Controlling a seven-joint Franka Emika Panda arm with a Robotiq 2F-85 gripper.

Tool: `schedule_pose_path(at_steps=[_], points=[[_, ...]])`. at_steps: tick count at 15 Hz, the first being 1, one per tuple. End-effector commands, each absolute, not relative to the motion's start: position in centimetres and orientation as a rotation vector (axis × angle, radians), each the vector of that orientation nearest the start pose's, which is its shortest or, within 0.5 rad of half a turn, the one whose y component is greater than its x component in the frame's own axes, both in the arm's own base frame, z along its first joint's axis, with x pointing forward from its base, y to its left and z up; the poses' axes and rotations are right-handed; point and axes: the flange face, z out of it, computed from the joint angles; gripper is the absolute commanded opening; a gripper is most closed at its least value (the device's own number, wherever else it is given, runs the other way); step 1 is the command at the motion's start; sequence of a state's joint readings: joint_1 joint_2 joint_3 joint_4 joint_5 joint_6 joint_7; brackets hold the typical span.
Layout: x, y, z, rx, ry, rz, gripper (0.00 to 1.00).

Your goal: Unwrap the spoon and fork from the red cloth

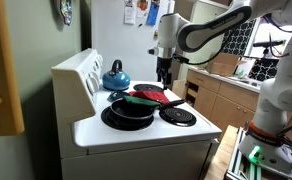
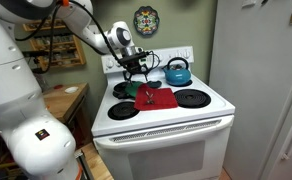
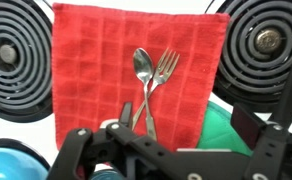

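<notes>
The red cloth lies spread flat on the stovetop, in the gap between the burners. The spoon and fork rest uncovered on the cloth, handles crossed, heads pointing away from the wrist camera. The gripper hangs above the cloth, clear of it in both exterior views. In the wrist view the fingers stand wide apart with nothing between them. A blue kettle sits on a rear burner, and a black frying pan sits beside the cloth.
</notes>
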State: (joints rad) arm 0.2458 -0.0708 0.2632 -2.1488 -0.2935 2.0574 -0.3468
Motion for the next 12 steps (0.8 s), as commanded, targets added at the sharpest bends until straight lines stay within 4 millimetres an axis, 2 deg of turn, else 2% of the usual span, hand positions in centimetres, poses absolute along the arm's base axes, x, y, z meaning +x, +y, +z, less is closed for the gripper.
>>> schedule_pose_path(at_steps=[1,6,7,12], points=[[44.1,24.4,45.4,-3.215,-1.580,-0.057,1.00],[43.1,24.5,47.0,-3.399,-1.472,-0.034,1.00],[43.8,24.6,46.7,-3.328,-1.510,-0.042,1.00],[43.6,24.5,46.9,-3.361,-1.486,-0.039,1.00]])
